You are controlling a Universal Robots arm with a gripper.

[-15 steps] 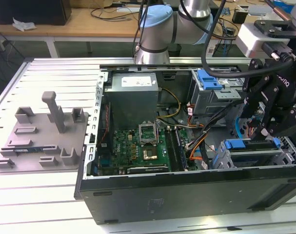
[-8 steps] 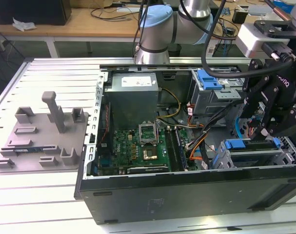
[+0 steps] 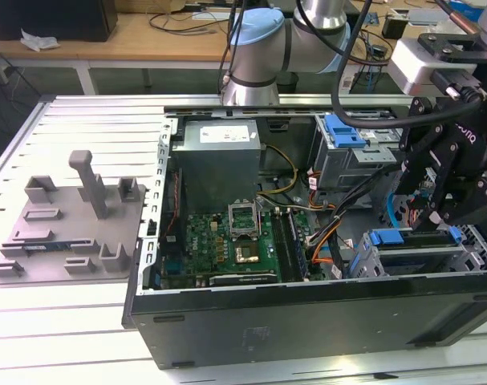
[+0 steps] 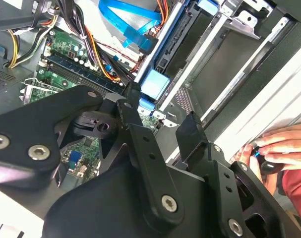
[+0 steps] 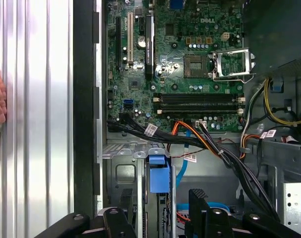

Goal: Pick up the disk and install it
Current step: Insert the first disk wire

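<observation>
Presently gripper (image 5: 160, 194) is spread wide, holding nothing, straddling the disk (image 5: 158, 174), which seems to stand edge-on in a cage (image 5: 123, 173) slot. Judged stiff, fairly heavy, shock-sensitive; best pinched across its framed side edges.

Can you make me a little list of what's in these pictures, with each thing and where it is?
place: open computer case on a ribbed metal table
gripper: open, holding nothing, over the drive cage
blue latch: on top of the drive cage, between the fingers in both wrist views
motherboard: green, flat inside the case
grey holder: on the table, to the exterior view's left of the case
hand: a person's, on the table beside the case
</observation>
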